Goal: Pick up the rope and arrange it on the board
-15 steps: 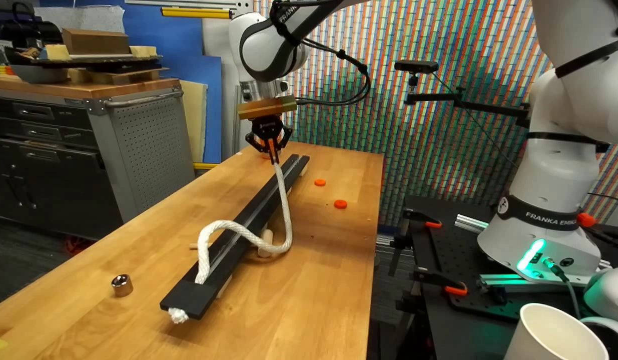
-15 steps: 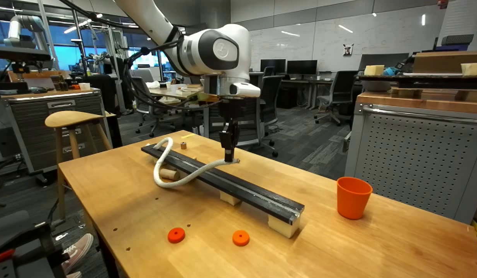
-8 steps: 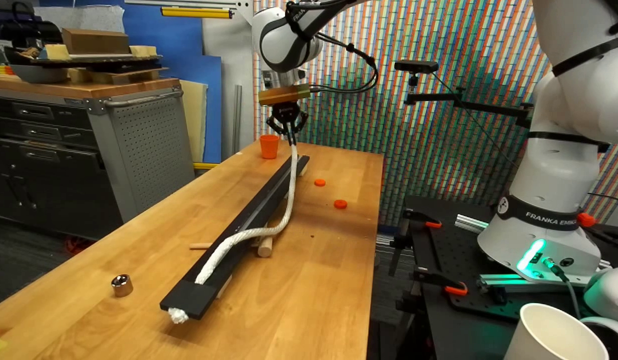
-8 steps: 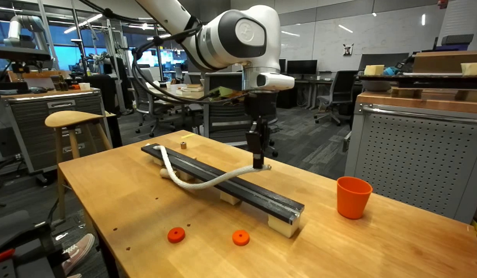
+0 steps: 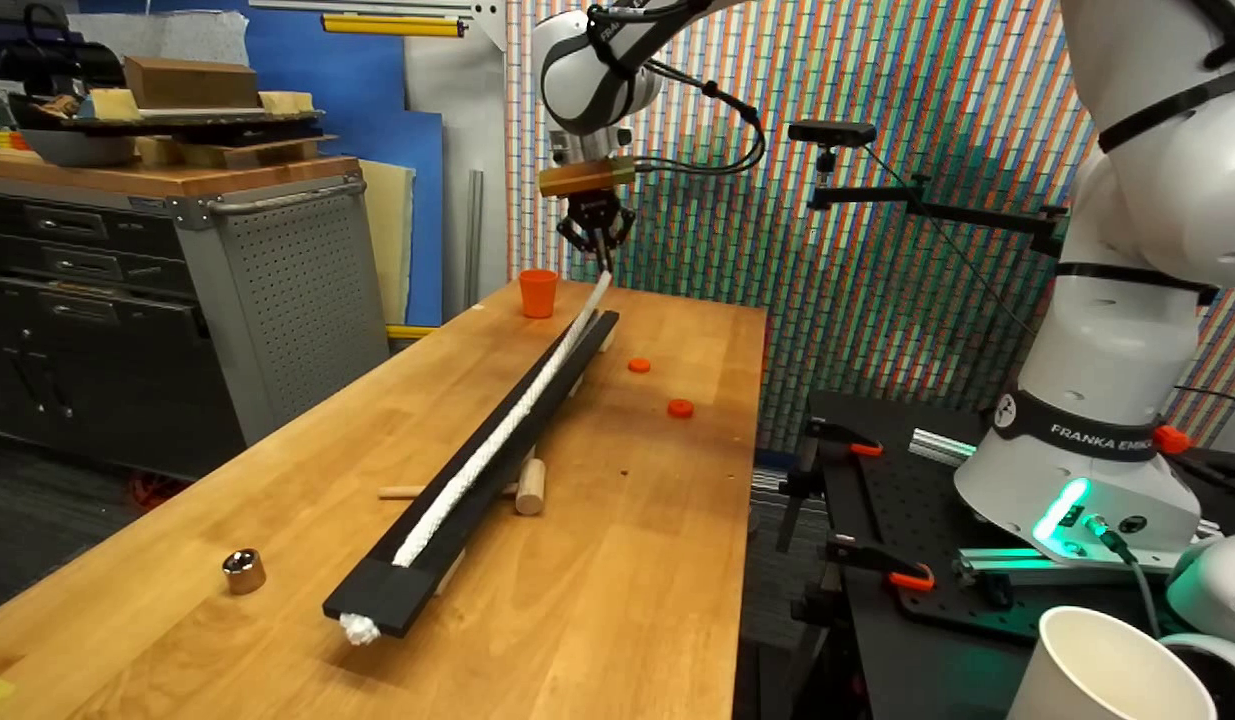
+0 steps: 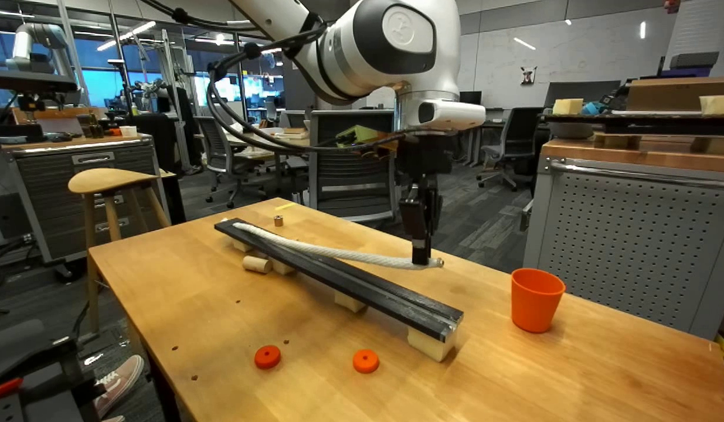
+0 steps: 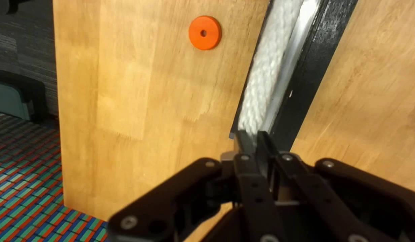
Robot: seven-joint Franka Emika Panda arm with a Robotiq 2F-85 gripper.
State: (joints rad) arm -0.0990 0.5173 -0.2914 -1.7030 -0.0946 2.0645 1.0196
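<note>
In an exterior view, the end effector [image 5: 605,268] clamps the rope [image 5: 523,402] near its raised tip, length running toward 7 o'clock along the board [image 5: 385,592]. Presumably light, limp; grasp near the tip.

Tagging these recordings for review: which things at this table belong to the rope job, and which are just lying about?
Job: white rope; the hand gripping it; black board; blocks beneath it.
Apparently lying about: orange cup; two orange discs; shiny metal piece; wooden cylinder.
</note>
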